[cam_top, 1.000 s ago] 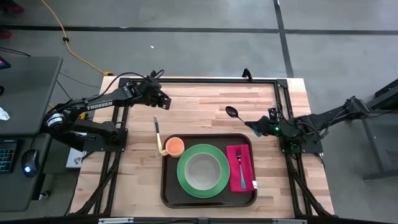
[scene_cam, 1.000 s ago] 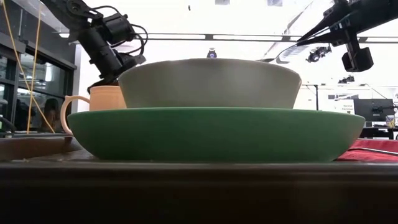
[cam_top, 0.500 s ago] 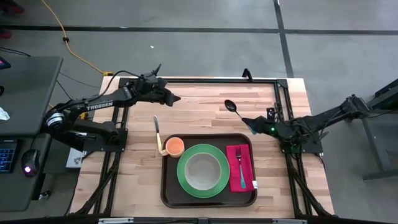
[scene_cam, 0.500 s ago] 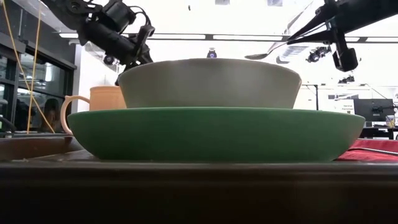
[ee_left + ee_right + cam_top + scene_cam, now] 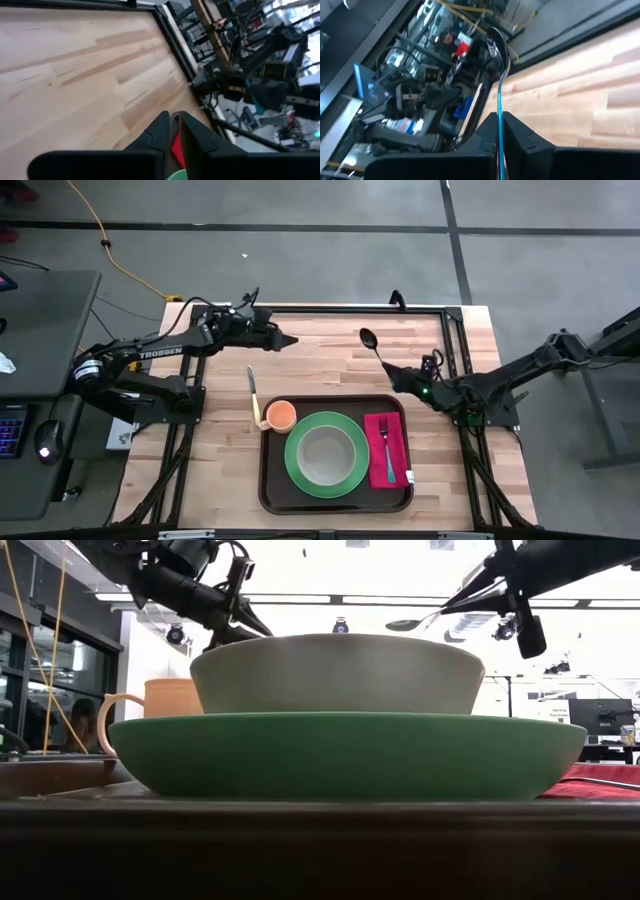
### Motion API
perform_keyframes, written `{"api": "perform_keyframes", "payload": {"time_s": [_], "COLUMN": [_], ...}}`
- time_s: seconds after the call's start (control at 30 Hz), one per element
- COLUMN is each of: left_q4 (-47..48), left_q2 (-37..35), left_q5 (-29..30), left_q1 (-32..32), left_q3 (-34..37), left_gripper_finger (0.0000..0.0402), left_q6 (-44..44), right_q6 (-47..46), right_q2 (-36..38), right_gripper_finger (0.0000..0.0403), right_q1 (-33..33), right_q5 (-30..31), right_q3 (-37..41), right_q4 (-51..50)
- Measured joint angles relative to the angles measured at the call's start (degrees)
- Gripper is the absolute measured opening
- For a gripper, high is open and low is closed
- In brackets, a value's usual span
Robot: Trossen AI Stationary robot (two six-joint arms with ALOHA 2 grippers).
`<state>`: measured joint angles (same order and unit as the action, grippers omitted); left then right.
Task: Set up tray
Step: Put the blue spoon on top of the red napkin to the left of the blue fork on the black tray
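Large dark brown rectangular plastic tray [image 5: 268,480], rounded corners, raised rim, sits at the near edge of the light wooden tabletop [image 5: 320,365], roughly centred between the side edges. Glossy dark surface, about as wide as what it carries.

On the tray: round green plate [image 5: 295,470] in the middle with a pale grey bowl [image 5: 326,452] nested in it. Small orange cup [image 5: 281,416] in the tray's far-left corner, touching the plate rim. Magenta folded napkin [image 5: 379,443] along the tray's right side, silver fork [image 5: 389,448] lying on it.

Knife with a pale handle [image 5: 252,390] lies on the tabletop just off the tray's far-left corner, beside the cup.

Right gripper [image 5: 392,373] is clamped on a shiny metal spoon [image 5: 369,340], held in the air above the tabletop beyond the tray's far-right corner, bowl end pointing toward the far edge.

Left gripper [image 5: 284,340] hangs above the far-left part of the tabletop, fingers [image 5: 160,131] nearly together with a thin gap, holding nothing.
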<state>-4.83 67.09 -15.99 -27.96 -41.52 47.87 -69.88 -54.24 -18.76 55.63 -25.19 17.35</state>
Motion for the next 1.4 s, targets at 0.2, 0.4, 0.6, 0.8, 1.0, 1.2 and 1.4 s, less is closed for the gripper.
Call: {"api": "perform_keyframes", "payload": {"time_s": [0.2,0.4,0.6,0.8,1.0,1.2,1.4], "left_q4": [-5.0,-11.7,-13.7,-15.2,-15.2,-15.1,-15.2], "left_q2": [0.0,0.0,0.1,2.3,5.3,7.7,9.4], "left_q5": [-0.6,-1.7,-2.0,-3.5,-7.1,-10.2,-10.6], "left_q1": [0.0,0.0,0.1,1.4,1.4,1.4,1.4], "left_q3": [0.0,0.0,-1.5,-3.6,-6.4,-8.3,-10.0], "left_gripper_finger": [0.0074,0.0074,0.0074,0.0074,0.0074,0.0074,0.0074], "left_q6": [3.3,6.3,8.1,8.2,8.1,7.8,7.5], "right_q6": [3.9,7.3,12.8,17.5,21.7,22.0,25.2], "right_q2": [-5.2,-11.6,-16.4,-20.2,-23.8,-26.5,-27.9], "right_gripper_finger": [0.0,0.0,0.0,0.0,0.0,0.0,0.0], "right_q1": [0.7,3.7,7.2,12.3,17.1,20.4,23.3], "right_q5": [4.3,5.2,2.5,-4.3,-11.8,-17.3,-23.7], "right_q3": [0.0,0.0,0.0,0.0,0.0,-0.8,-4.5], "right_q4": [7.4,17.3,28.5,38.6,49.7,54.0,54.1]}}
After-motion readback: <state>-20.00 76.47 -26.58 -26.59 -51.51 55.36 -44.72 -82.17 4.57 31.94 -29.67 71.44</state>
